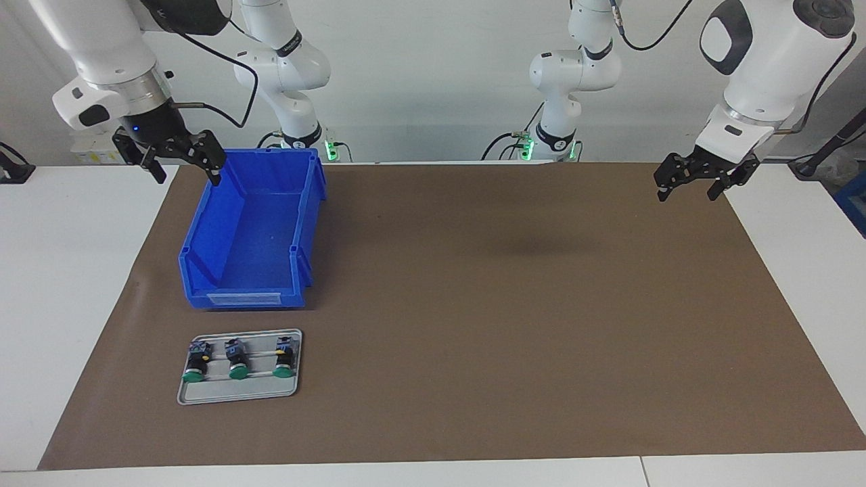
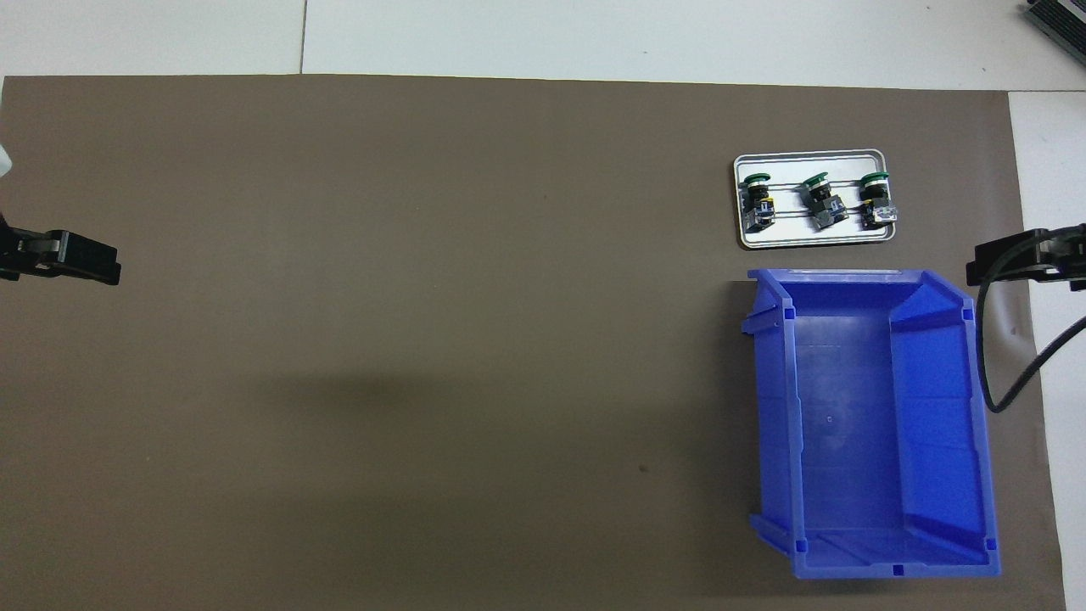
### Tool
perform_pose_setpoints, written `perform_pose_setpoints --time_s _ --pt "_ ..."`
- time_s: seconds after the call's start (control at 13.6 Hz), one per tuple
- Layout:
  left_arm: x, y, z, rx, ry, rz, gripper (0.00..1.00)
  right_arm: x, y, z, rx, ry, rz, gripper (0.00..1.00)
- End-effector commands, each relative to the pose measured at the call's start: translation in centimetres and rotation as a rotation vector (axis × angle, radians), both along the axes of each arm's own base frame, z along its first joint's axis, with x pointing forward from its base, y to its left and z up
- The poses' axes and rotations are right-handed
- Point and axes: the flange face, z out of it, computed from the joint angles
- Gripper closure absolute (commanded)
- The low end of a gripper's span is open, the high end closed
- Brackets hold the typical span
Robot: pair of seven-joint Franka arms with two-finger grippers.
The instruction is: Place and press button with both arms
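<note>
Three identical green-capped buttons lie in a row on a small metal tray, caps pointing away from the robots: one, one and one. They also show in the overhead view: one, one and one. My right gripper hangs open and empty in the air over the mat's edge, beside the blue bin's tray-side corner. My left gripper hangs open and empty over the mat's edge at the left arm's end of the table. Neither gripper touches anything.
An empty blue bin stands on the brown mat, nearer to the robots than the tray. It also shows in the overhead view. White tabletop borders the mat.
</note>
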Motion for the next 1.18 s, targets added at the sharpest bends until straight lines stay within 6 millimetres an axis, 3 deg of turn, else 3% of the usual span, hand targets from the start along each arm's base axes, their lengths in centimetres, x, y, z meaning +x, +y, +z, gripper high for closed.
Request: perform_pose_setpoints --time_s 0.0,0.44,0.66,0.89,1.11 --pt "-0.8 0.1 0.1 -0.009 -0.006 0.008 0.0 -0.3 -0.2 -0.1 -0.019 0.013 0.002 0.0" --pt "-0.8 0.1 0.1 -0.009 -0.006 0.008 0.0 -0.3 -0.4 -0.4 -0.017 0.013 0.001 0.0" --pt "-0.8 0.1 0.1 -0.009 -0.006 0.008 0.0 0.7 -1.3 0.0 -0.027 -0.055 0.042 0.0" --pt "-0.8 0.1 0.1 -0.009 -0.006 0.008 0.0 3.4 -1.0 -2.1 -0.032 -0.097 0.064 0.0" --pt "-0.8 0.1 0.1 -0.009 -0.006 0.008 0.0 9.2 -0.9 -8.5 -0.047 -0.122 0.153 0.0"
